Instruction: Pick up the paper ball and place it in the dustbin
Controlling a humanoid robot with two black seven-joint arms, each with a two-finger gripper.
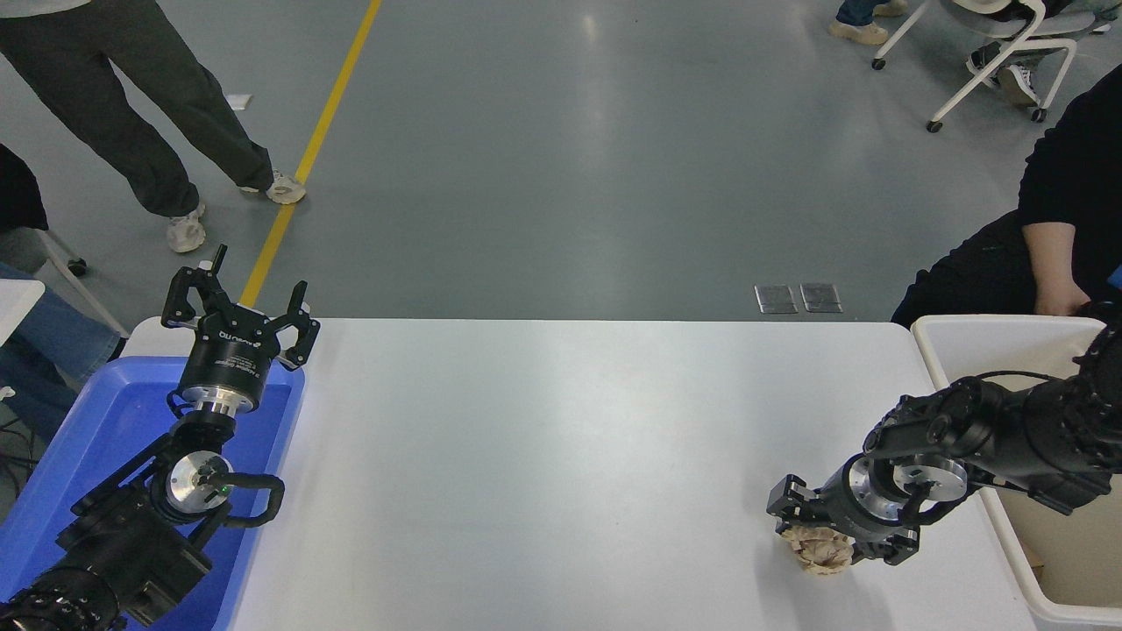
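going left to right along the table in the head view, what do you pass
blue plastic tray → left gripper over the tray's far end → crumpled tan paper ball under the right gripper → off-white plastic dustbin
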